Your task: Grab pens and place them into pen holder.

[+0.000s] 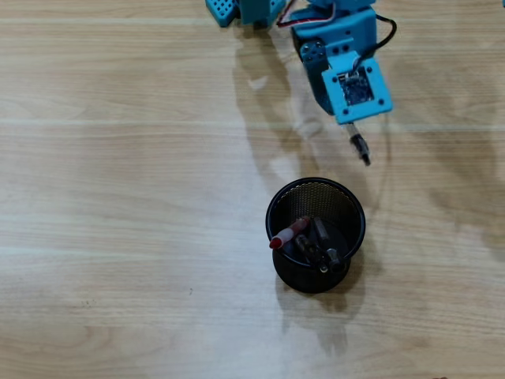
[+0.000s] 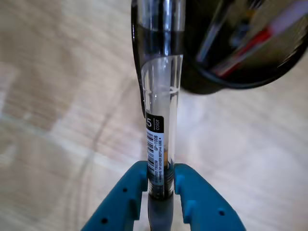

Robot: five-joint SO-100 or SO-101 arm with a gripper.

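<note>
The black wire-mesh pen holder (image 1: 316,235) stands on the wooden table, with a red-capped pen (image 1: 289,234) and two dark pens (image 1: 319,241) leaning inside it. In the wrist view the holder (image 2: 202,82) fills the top right, blurred, with pens inside (image 2: 250,43). My blue gripper (image 2: 161,175) is shut on a clear-and-black pen (image 2: 162,96), which points toward the holder's rim. From overhead the gripper (image 1: 357,126) hovers just above and to the right of the holder, the pen's tip (image 1: 361,148) sticking out below it.
The arm's blue base (image 1: 245,9) sits at the top edge of the overhead view. Bare wooden tabletop (image 1: 118,197) lies all around the holder.
</note>
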